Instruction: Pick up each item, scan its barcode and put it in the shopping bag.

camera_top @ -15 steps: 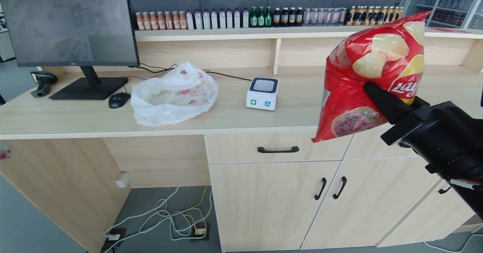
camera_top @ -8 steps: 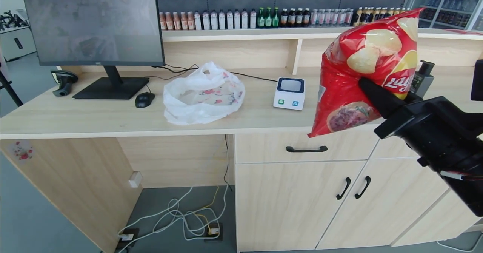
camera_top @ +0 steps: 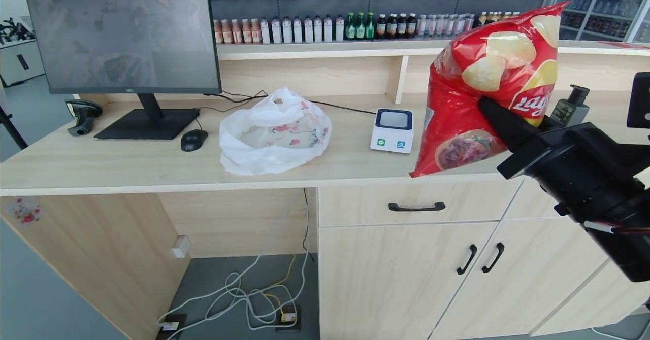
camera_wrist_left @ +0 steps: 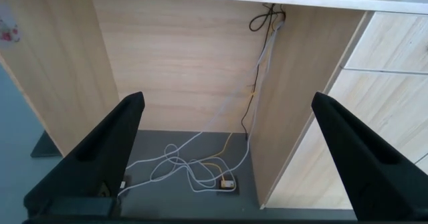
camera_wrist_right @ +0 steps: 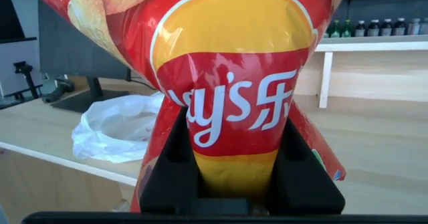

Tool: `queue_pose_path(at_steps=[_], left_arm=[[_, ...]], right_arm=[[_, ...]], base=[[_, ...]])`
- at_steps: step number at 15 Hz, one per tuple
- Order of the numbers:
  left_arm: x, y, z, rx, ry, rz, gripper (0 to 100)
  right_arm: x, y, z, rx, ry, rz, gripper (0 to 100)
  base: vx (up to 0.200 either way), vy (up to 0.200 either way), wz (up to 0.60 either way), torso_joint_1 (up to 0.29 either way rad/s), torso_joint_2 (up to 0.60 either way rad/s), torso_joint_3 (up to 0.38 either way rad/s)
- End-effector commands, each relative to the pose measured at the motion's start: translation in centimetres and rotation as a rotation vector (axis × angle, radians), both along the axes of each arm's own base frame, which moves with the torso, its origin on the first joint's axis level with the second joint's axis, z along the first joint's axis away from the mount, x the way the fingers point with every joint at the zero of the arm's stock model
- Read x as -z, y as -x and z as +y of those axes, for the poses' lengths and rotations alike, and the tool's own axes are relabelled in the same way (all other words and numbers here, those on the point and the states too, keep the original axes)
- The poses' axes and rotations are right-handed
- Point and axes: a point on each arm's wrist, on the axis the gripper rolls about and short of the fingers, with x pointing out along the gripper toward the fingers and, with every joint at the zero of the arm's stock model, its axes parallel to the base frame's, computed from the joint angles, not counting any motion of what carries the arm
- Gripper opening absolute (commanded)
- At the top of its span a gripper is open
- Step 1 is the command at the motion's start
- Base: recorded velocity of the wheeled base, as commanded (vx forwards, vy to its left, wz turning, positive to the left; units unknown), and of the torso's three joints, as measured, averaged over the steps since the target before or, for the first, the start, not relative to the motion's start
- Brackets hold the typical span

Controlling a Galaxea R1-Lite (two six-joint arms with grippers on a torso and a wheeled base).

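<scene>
**Crisps in my right pincer, scanner lower left of them**

Head view. My right pincer (camera_top: pixel 513 127) is clamped on a red crisp bag (camera_top: pixel 487 86), right of centre in the frame. The grip sits about mid-height on the bag. The bag's long axis is near upright, with the top leaning toward the upper right. It hangs in the air in front of the counter (camera_top: pixel 127 165), not resting on it. The white scan box (camera_top: pixel 391 130) stands on the counter just left of the bag's lower corner, window facing up. The shopping bag (camera_top: pixel 277 132) lies farther left, mouth slack and open upward. A handheld scanner (camera_top: pixel 81 114) sits at the far left beside the monitor (camera_top: pixel 122 33).

Left wrist view. My left pincer (camera_wrist_left: pixel 227 103) is spread wide and holds nothing. It points at the cables (camera_wrist_left: pixel 194 170) on the floor under the counter.

Right wrist view. The crisp bag (camera_wrist_right: pixel 227 83) rises between my fingers (camera_wrist_right: pixel 170 150). The shopping bag (camera_wrist_right: pixel 117 127) shows at centre left.

Judgement: scanning comes next. The box lies left of and below the bag, so the right arm is the nearer one. I cannot find the barcode, so I do not know which face must turn down.
</scene>
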Motion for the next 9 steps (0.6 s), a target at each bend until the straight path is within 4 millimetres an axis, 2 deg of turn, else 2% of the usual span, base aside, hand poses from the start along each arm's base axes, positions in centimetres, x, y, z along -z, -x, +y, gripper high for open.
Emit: queue_pose_path(at_steps=[1, 2, 7, 9], left_arm=[[0.0, 0.0, 0.0, 0.001, 0.0, 0.0, 100], [0.0, 0.0, 0.0, 0.001, 0.0, 0.0, 100], [0.0, 0.0, 0.0, 0.001, 0.0, 0.0, 100], [0.0, 0.0, 0.0, 0.001, 0.0, 0.0, 100]], right_arm=[[0.1, -0.2, 0.1, 0.0, 0.002, 0.003, 0], [-0.3, -0.5, 0.3, -0.001, -0.006, -0.009, 0], [-0.5, -1.2, 0.7, -0.004, -0.016, -0.021, 0], [-0.5, -1.5, 0.8, -0.004, -0.016, -0.021, 0]], base=[[0.2, 0.0, 0.0, 0.002, 0.0, 0.002], [0.2, 0.0, 0.0, 0.022, 0.01, 0.002], [0.0, 0.0, 0.0, 0.0, 0.0, 0.0], [0.0, 0.0, 0.6, -0.017, 0.0, 0.009]])
